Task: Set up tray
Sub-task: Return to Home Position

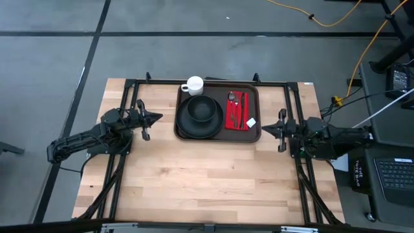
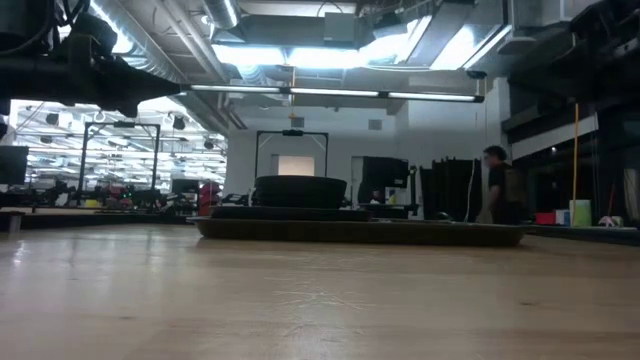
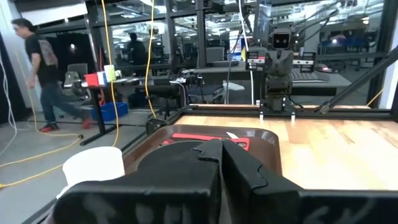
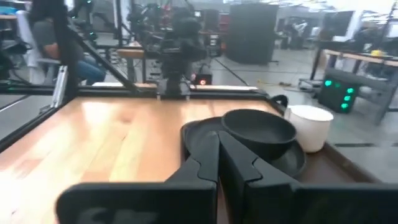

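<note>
Left gripper [image 1: 158, 118], pinched closed and empty, hovers left of the tray [image 1: 217, 90]; right gripper [image 1: 264, 129], likewise closed, just right

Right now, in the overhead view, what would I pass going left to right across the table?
Left pincer → black bowl → red napkin (both on the tray) → right pincer.
</note>
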Motion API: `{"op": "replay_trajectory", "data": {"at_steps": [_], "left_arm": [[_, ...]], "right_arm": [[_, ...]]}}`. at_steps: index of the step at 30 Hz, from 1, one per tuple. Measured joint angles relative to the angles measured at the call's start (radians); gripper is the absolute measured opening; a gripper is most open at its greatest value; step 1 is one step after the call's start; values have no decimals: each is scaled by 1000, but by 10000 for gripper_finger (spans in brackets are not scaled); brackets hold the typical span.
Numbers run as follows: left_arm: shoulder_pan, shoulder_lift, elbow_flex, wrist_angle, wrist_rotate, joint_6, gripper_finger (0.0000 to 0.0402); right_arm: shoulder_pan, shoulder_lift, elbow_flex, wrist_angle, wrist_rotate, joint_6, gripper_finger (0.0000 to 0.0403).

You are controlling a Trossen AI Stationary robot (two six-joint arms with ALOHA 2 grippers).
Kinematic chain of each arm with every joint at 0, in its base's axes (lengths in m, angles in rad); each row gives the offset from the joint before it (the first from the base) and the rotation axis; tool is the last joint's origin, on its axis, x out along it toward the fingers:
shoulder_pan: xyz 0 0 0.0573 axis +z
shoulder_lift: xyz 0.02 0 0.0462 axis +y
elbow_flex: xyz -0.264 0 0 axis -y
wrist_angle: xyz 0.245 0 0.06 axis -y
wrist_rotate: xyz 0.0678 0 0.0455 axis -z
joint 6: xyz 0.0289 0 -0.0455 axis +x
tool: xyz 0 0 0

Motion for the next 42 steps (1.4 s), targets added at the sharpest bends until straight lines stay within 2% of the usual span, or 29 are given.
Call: {"op": "replay_trajectory", "data": {"at_steps": [7,11,15,23,32,36,42], "left_arm": [[0,2,0,1,-8,0,4],[0,2,0,1,-8,0,5],[0,2,0,1,-9,0,8],[0,2,0,1,-9,0,7],[0,2,0,1,-9,0,5],[0,2,0,1,-9,0,8],[0,2,0,1,-9,0,4]], "right_arm": [[-1,1,-8,-31,-116,-27,6],[-1,-9,-69,49,-161,-31,4],[-1,-8,-99,137,-169,-53,5],[-1,-1,-99,117,-154,-77,12],[-1,0,-99,117,-152,251,13],[-1,0,-99,117,-151,311,13],[-1,0,-99,118,-151,315,14]]}}
